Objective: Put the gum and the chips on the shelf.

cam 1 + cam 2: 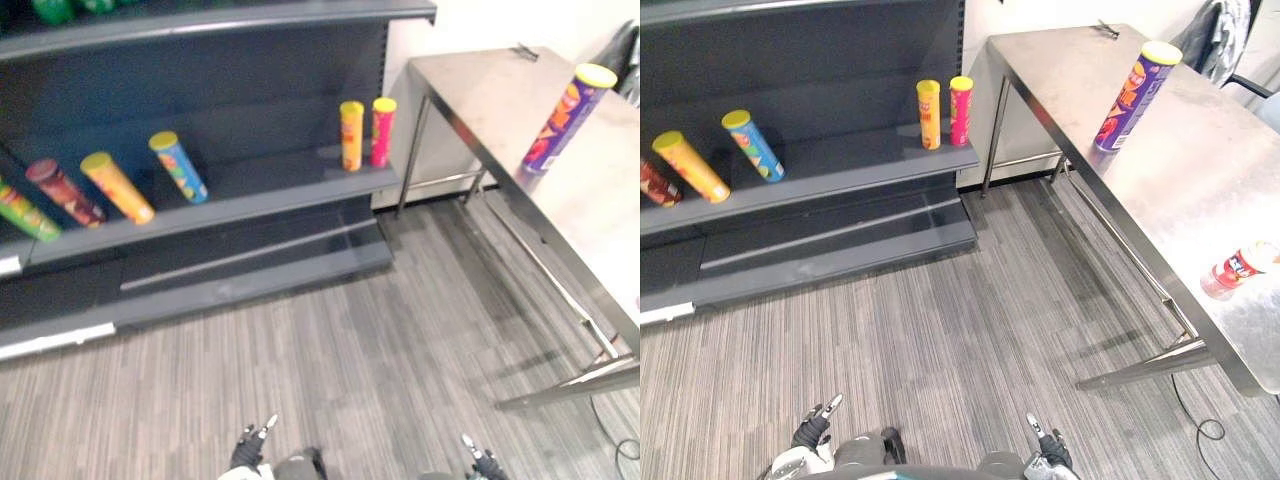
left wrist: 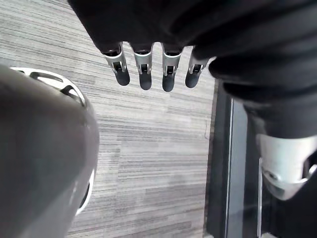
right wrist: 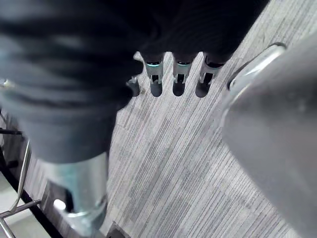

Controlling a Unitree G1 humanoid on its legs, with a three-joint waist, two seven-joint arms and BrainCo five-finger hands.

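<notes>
A tall purple chips can [image 1: 1134,96] with a yellow lid stands upright on the steel table [image 1: 1200,180] at the right. A small red and white gum bottle [image 1: 1238,268] stands upright near the table's front right edge. The dark grey shelf [image 1: 250,195] stands at the left. My left hand [image 1: 812,432] and right hand [image 1: 1045,450] hang low at the bottom of the eye views, far from both items. In the left wrist view the left hand's fingers [image 2: 145,74] point straight at the floor, holding nothing. The right hand's fingers [image 3: 178,79] do the same.
The shelf board holds several chips cans: a yellow one [image 1: 351,135] and a pink one [image 1: 383,131] upright at its right end, and a blue one [image 1: 180,166] and an orange one [image 1: 118,187] leaning further left. Grey striped carpet [image 1: 330,360] lies between shelf and table.
</notes>
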